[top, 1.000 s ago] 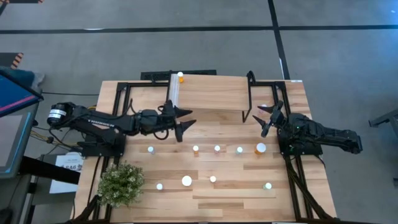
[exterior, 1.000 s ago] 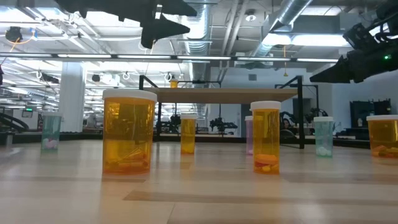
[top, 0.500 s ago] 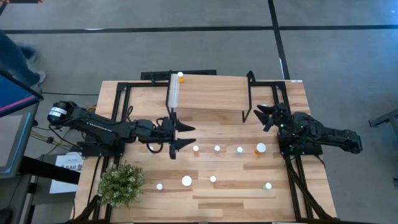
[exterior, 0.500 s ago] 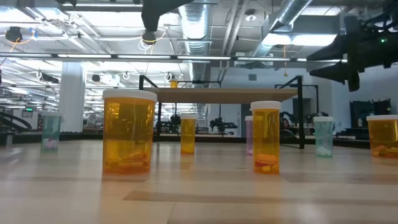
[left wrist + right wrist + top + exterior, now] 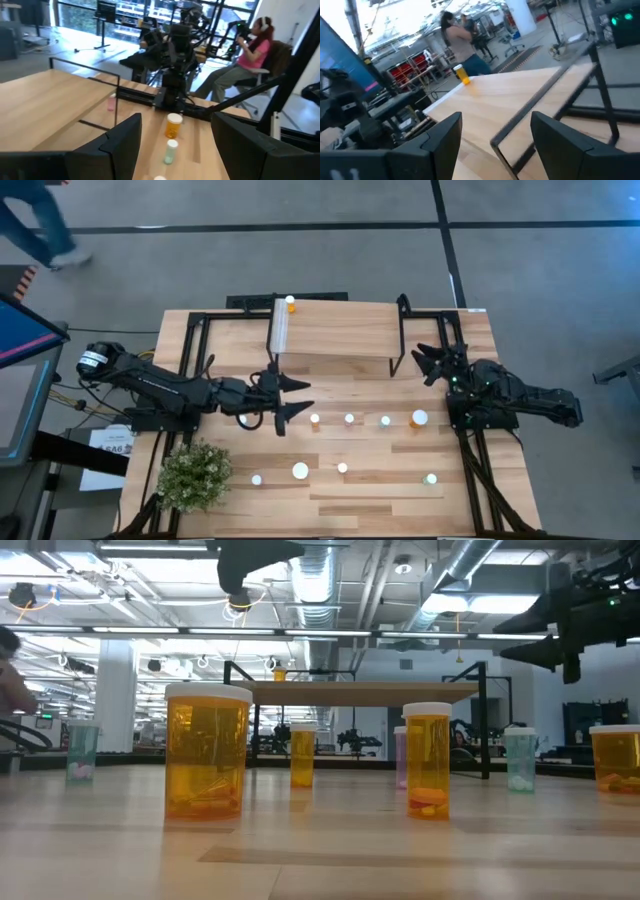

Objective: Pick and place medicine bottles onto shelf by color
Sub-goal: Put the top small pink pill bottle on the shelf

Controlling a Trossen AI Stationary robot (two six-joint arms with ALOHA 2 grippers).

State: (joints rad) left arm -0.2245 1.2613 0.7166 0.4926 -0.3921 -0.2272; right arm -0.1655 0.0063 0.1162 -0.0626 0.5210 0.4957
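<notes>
Left gripper (image 5: pixel 287 398) hovers above the bench (image 5: pixel 330 490), in front of the shelf's left end, fingers spread wide, nothing between them. It sits over the left end of the middle row of bottles. In the left wrist view its two dark fingers (image 5: pixel 120 142) stand well apart, with bench and bottles visible in the gap.

Right gripper (image 5: pixel 430 363) hangs by the shelf's right end, near the right edge of the bench, jaws parted, empty. In the right wrist view its fingers (image 5: pixel 442 137) frame the shelf top.

Shelf (image 5: pixel 335 330) stands at the far edge of the bench, centred, light wood top on black legs. One orange bottle (image 5: pixel 290 304) stands on it, at its far left corner; the same bottle (image 5: pixel 462 74) shows in the right wrist view.

All other medicine bottles are on the bench. Middle row in front of the shelf: small white caps, ending on the right with a larger orange bottle (image 5: pixel 419 418). Front row: several caps nearer the front edge, one larger (image 5: pixel 300 471). From the low view, a large orange bottle (image 5: pixel 208 750) and a narrower orange one (image 5: pixel 428 760) stand closest; pale green ones (image 5: pixel 520 759) farther back.

Potted plant (image 5: pixel 195 473) at the front left corner.

A person (image 5: pixel 250 50) sits in the room beyond the bench.
</notes>
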